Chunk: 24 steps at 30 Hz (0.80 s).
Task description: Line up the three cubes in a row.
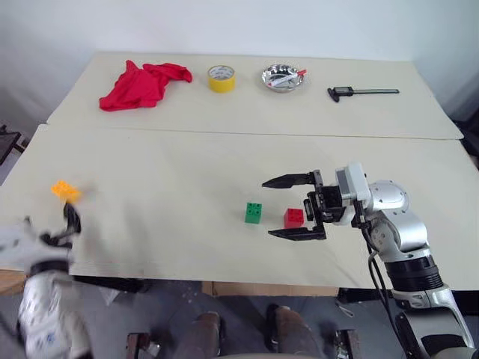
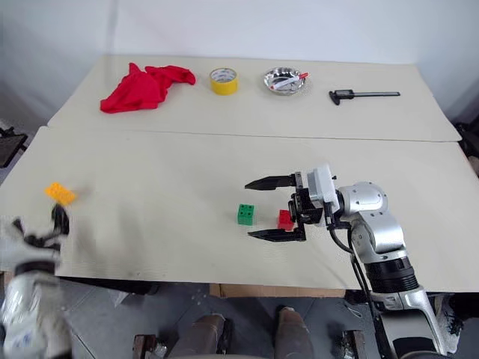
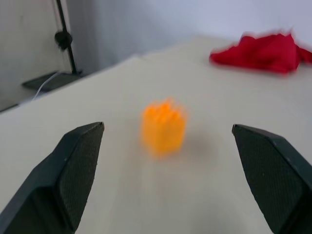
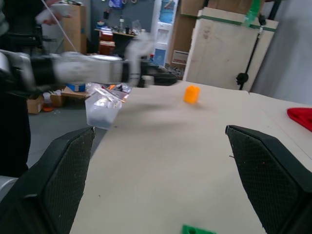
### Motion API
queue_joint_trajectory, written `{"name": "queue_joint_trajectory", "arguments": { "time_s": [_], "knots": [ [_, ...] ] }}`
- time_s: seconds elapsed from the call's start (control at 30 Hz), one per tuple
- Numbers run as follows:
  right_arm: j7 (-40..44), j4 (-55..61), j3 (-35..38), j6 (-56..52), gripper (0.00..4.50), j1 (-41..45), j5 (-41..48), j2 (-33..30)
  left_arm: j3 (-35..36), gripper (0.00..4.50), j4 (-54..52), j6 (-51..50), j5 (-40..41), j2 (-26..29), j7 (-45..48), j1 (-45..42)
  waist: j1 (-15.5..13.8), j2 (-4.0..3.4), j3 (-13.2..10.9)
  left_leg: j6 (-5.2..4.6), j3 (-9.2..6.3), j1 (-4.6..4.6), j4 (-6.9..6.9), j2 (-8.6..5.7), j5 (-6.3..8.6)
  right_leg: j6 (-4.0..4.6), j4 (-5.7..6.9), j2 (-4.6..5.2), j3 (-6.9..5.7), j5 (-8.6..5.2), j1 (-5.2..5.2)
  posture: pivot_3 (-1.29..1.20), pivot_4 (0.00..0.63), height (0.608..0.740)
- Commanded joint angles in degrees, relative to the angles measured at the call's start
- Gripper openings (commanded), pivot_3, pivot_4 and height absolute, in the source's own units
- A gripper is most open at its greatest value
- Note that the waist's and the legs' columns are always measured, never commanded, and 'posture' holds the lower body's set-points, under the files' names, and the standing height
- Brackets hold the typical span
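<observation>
Green cube (image 1: 254, 213) and red cube (image 1: 294, 218) sit side by side mid-tabletop (image 1: 165, 172); the orange-yellow cube (image 1: 65, 191) lies well apart near the left edge. These rigid, light, smooth-sided bricks probably slide easily; flat opposite faces suit grasping. Left gripper (image 3: 170, 161) gapes wide, empty, facing the orange-yellow cube. Right gripper (image 1: 293, 207) gapes wide, empty, straddling the red cube.

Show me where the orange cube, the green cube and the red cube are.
orange cube (image 3: 164, 126): left wrist view, middle of its front face.
green cube (image 1: 254, 213): left eye view, middle of the cube.
red cube (image 1: 293, 218): left eye view, middle of its visible side.
</observation>
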State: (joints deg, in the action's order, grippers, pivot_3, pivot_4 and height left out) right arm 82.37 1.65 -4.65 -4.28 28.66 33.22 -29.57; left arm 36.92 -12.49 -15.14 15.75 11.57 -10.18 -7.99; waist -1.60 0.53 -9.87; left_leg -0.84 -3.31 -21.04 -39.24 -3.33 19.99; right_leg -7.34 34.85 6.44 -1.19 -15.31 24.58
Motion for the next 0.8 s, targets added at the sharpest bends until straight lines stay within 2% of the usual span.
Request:
{"name": "queue_joint_trajectory", "arguments": {
  "time_s": [0.03, 0.1, 0.27, 0.43, 0.67, 0.8],
  "knots": [
    [0.8, 0.6, 0.4, -0.2, 4.50, 0.8, 0.5, -0.1, 0.2, 4.48, 5.7, -3.4, -3.9, 3.2, -7.9, -7.1, 0.5, 0.01, 0.0, 0.00, 0.01, 0.02, 0.00, -0.01, 0.00, 0.00, 0.02, 0.00, 0.03, 0.00, 0.01, 0.00, 0.150, 0.740],
    [0.7, 0.3, 0.6, 0.1, 4.50, 1.1, 0.3, 0.1, -1.9, 4.48, 10.6, -3.4, -5.7, 5.1, -8.1, -10.5, 1.2, 0.00, 0.0, 0.01, 0.19, 0.01, 0.04, 0.03, 0.02, 0.00, 0.04, -0.06, 0.15, -0.01, 0.17, 0.00, 0.150, 0.740],
    [0.1, 0.3, 0.9, 0.3, 4.50, 1.1, -0.2, 0.1, -1.4, 4.48, 14.9, -3.0, -6.6, 5.0, -13.4, -14.4, 1.7, 0.02, 0.0, 0.01, 0.27, -0.12, 0.08, 0.04, 0.02, 0.02, 0.05, 0.00, 0.05, -0.02, 0.41, 0.00, 0.150, 0.740],
    [-0.6, 0.6, 1.5, 0.4, 4.50, 0.0, -0.4, -0.4, -1.3, 4.48, 13.4, -0.9, -8.4, 4.5, -17.5, -13.9, 1.4, 0.02, 0.0, 0.02, 0.27, -0.15, 0.03, 0.04, 0.02, 0.02, 0.08, 0.03, 0.04, -0.01, 0.40, 0.00, 0.150, 0.740],
    [-1.6, 1.1, 1.4, 0.6, 4.50, -0.8, -0.9, -0.2, -0.1, 4.48, 15.0, -3.4, -5.5, 4.0, -16.7, -12.5, 1.2, 0.02, 0.0, 0.02, 0.28, -0.15, 0.03, 0.04, 0.02, 0.02, 0.09, 0.05, 0.05, -0.01, 0.41, 0.00, 0.150, 0.740],
    [-1.7, 0.9, 1.2, 0.8, 4.50, -0.8, -1.1, -0.1, -0.1, 3.25, 18.2, -2.4, -5.6, 5.1, -16.4, -13.5, 1.2, 0.02, 0.0, 0.02, 0.28, -0.14, 0.02, 0.03, 0.02, 0.02, 0.11, 0.05, 0.05, -0.01, 0.41, 0.00, 0.150, 0.740]
  ]
}}
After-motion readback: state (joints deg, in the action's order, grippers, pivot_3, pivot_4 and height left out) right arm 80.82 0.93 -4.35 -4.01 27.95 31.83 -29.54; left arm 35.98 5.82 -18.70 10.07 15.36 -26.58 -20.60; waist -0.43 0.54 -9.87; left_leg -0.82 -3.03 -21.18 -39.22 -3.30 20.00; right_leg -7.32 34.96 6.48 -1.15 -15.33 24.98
